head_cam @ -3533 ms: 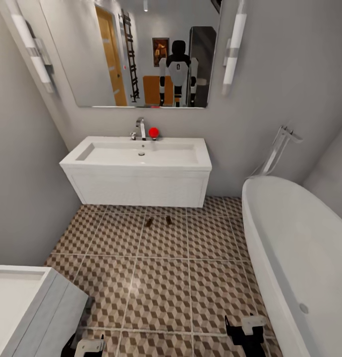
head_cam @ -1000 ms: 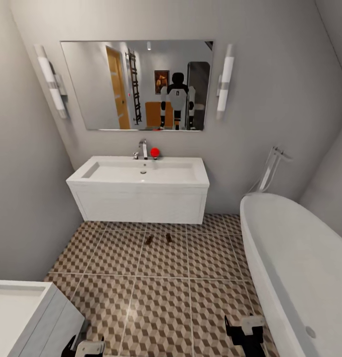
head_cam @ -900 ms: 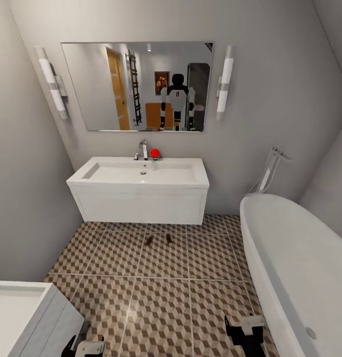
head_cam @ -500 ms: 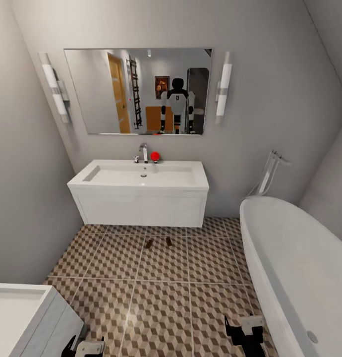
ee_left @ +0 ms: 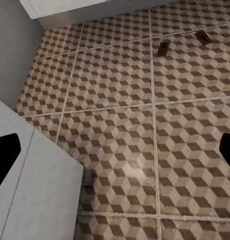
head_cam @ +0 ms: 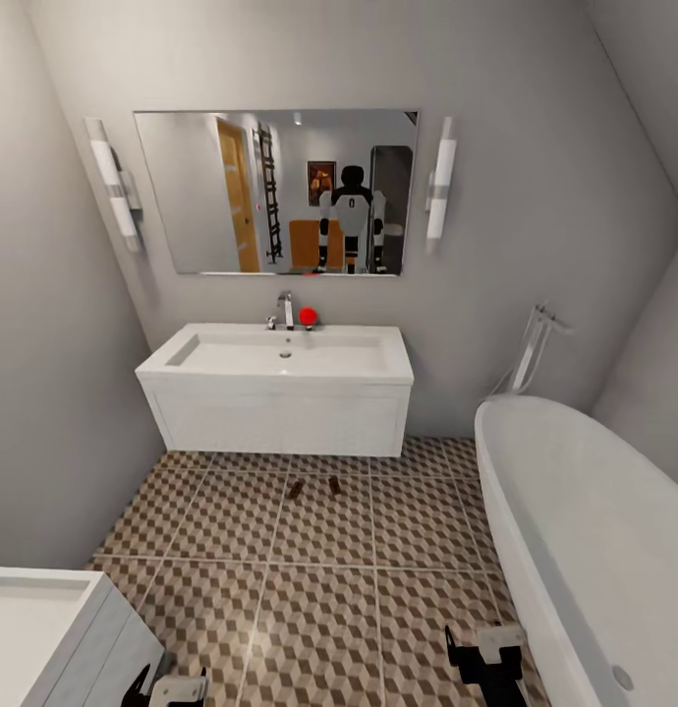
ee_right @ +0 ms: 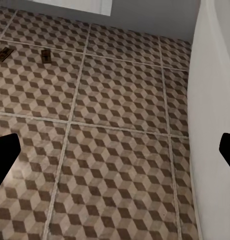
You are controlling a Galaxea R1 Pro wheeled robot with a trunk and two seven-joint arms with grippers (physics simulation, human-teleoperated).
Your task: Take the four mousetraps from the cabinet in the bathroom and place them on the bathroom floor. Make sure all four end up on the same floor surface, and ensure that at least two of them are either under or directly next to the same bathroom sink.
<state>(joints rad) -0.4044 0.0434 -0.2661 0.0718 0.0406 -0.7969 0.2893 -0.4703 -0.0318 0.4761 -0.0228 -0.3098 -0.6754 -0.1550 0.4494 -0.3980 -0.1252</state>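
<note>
**Two mousetraps on the tiles in front of the sink**

Two mousetraps lie on the bathroom floor (head_cam: pixel 319 579), just beside each other but apart, in front of the white vanity that carries the bathroom sink (head_cam: pixel 280 355). The left mousetrap (head_cam: pixel 296 489) is slightly angled and the right mousetrap (head_cam: pixel 334 485) sits nearly straight; the same pair shows in the left wrist view (ee_left: pixel 163 48) (ee_left: pixel 202 37) and in the right wrist view (ee_right: pixel 2 54) (ee_right: pixel 45 56).

The left end effector (head_cam: pixel 172 687) hangs low over the tiles near a white unit (head_cam: pixel 44 638) at the bottom left corner. Its fingers (ee_left: pixel 5 155) stand wide apart with nothing between them (bare patterned tiles fill the gap). The right end effector (head_cam: pixel 486 660) hangs beside the white bathtub (head_cam: pixel 585 530), its fingers (ee_right: pixel 4 152) likewise spread and empty.

Above the sink, a chrome tap (head_cam: pixel 284 310) stands next to a small red ball (head_cam: pixel 308 316), and a wall mirror (head_cam: pixel 280 191) reflects the robot and an orange-brown cabinet (head_cam: pixel 302 244) behind it.
</note>
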